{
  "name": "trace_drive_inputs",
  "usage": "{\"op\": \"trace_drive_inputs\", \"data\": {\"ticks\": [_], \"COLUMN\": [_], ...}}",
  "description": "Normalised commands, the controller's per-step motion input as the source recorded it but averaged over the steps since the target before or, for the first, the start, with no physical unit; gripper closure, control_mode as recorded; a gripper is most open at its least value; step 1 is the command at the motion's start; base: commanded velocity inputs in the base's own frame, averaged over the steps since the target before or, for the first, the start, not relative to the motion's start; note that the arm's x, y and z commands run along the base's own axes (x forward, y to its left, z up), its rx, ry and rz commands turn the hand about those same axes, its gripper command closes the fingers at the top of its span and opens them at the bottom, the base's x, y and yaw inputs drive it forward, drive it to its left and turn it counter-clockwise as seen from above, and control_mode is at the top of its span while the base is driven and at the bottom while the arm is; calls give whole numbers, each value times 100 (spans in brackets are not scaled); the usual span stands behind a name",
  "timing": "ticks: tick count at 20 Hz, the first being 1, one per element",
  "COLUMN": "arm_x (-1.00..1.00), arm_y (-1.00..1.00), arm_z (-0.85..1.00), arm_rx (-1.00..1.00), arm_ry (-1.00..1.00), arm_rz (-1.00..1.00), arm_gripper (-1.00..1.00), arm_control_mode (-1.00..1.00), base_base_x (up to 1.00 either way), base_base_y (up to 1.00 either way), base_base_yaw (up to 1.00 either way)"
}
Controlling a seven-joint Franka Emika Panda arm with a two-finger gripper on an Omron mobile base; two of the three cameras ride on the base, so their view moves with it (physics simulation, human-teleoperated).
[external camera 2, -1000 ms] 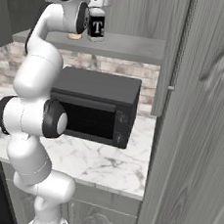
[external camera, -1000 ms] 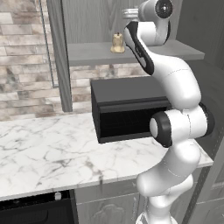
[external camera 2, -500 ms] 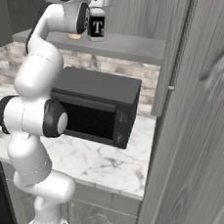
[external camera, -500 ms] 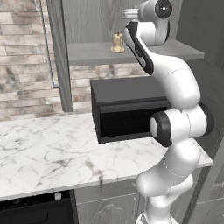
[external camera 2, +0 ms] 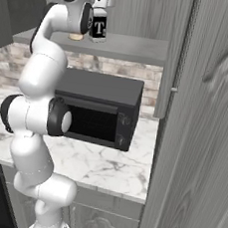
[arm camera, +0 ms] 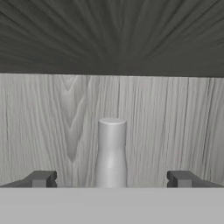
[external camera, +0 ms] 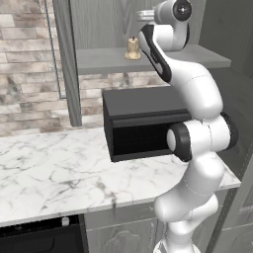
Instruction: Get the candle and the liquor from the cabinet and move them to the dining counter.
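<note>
Up on the cabinet shelf, the liquor stands upright with its dark label facing out, and the candle sits just beside it on the same shelf. The gripper is level with the bottle's neck, jaws spread wide, one dark tip on either side of the pale stopper and touching nothing. Below, the black microwave rests on the marble bench.
</note>
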Motion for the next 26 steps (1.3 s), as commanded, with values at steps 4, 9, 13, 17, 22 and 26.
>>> {"op": "trace_drive_inputs", "data": {"ticks": [4,9,13,17,22,26], "arm_x": [16,15,15,14,11,4], "arm_y": [0,0,0,0,0,0], "arm_z": [0,0,0,0,0,0], "arm_rx": [0,0,0,0,0,0], "arm_ry": [1,2,2,2,4,0], "arm_rz": [0,0,0,0,0,0], "arm_gripper": [-100,-100,-100,-100,100,100], "arm_control_mode": [-100,-100,-100,-100,-100,-100], "base_base_x": [0,0,0,0,0,0], "base_base_y": [0,0,0,0,0,0], "base_base_yaw": [0,0,0,0,0,0]}}
